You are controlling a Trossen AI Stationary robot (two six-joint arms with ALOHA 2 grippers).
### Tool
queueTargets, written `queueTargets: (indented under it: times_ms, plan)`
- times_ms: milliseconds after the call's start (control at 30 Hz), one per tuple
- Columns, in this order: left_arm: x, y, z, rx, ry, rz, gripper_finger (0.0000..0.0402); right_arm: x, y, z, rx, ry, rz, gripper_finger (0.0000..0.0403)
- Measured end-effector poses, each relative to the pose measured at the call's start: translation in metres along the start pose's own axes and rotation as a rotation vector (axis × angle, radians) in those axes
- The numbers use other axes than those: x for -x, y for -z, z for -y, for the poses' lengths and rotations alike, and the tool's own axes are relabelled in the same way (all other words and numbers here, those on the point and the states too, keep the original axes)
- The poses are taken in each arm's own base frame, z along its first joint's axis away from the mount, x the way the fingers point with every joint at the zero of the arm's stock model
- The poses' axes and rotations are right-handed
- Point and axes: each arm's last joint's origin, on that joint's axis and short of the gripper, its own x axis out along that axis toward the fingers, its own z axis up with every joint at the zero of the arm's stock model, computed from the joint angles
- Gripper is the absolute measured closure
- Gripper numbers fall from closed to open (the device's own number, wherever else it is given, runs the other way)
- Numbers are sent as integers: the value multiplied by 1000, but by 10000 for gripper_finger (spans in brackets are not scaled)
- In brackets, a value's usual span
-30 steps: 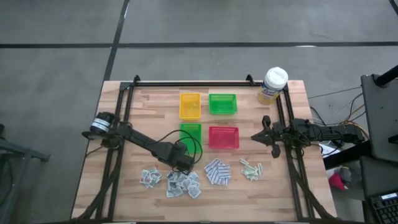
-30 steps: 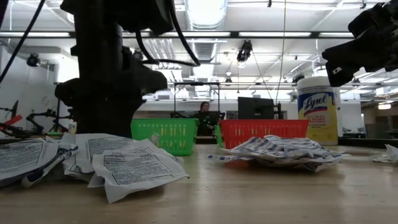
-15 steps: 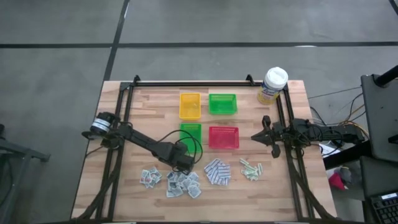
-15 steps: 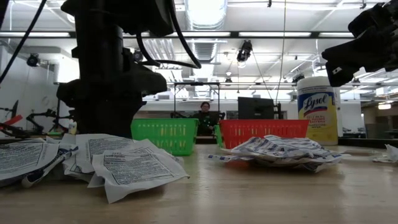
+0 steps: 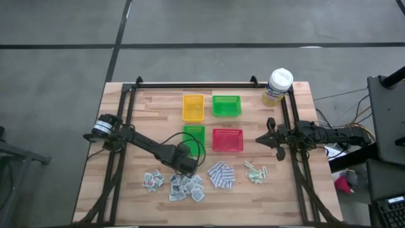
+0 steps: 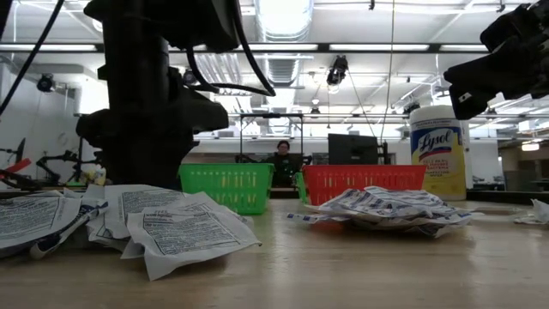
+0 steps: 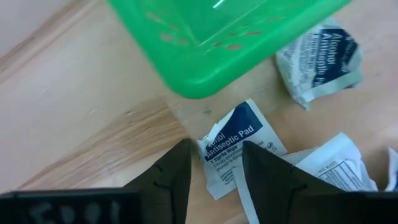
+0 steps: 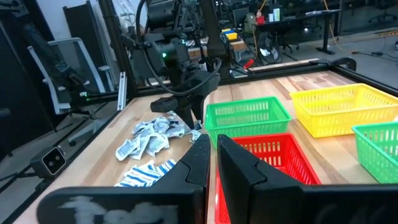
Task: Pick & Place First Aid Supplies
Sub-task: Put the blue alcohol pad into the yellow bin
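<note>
Straddling an antiseptic sachet (image 7: 231,149) just beside the near green tray (image 7: 230,37), the left gripper (image 7: 214,177) stands partly open, gripping nothing; overlapping neighbouring sachets (image 5: 183,185) risk a double pick. The right gripper (image 8: 212,163) waits, nearly closed and empty, at the table's right edge.

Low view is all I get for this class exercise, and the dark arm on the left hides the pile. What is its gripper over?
Observer: The left gripper is open, with a finger on either side of a white-and-blue antiseptic sachet lying on the table.
Operator: Near which tray?
Observer: Just off a corner of the nearer green tray, which sits left of the red tray.
Operator: And the other arm?
Observer: The right gripper waits to the right of the red tray, with nothing between its fingers.
</note>
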Motion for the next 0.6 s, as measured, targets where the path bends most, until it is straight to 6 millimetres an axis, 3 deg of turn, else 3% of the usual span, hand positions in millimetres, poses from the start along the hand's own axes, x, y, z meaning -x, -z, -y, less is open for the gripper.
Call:
queueTargets:
  times_ms: [600]
  plan:
    - [11, -2, -4, 20, -8, 43, 345, 0, 0, 0, 0, 0, 0, 374]
